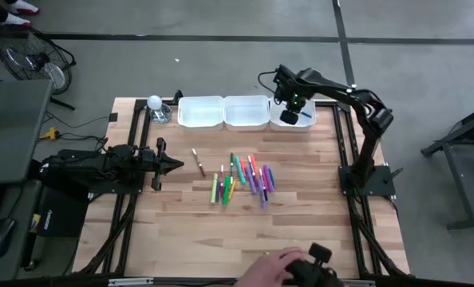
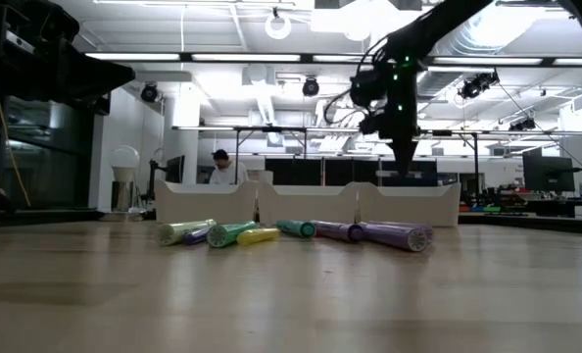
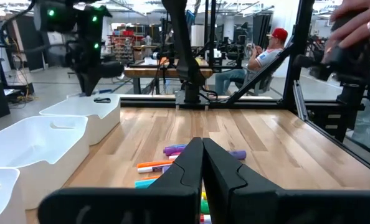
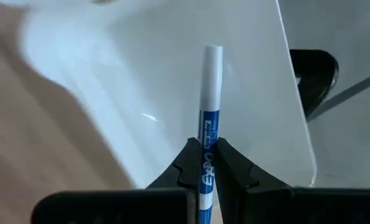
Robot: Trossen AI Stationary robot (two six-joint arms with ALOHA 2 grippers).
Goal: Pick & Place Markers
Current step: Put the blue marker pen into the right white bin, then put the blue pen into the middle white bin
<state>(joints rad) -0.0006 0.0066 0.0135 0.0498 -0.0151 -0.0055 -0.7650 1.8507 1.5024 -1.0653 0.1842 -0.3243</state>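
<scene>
Clearly, right claw (image 4: 203, 163) grips "EXPO" marker (image 4: 210, 93).

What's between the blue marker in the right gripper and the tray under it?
Nothing visible. The right gripper holds the blue marker directly over the rightmost white tray, whose white floor beneath the marker looks bare.

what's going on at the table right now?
The right gripper is shut on a blue-and-white Expo marker, holding it over the rightmost white plastic tray at the table's far edge. The left gripper is shut and empty, waiting at the left side of the table. A cluster of coloured markers lies mid-table on the wooden top, not yet moved. A person's hand rests at the near edge.
</scene>
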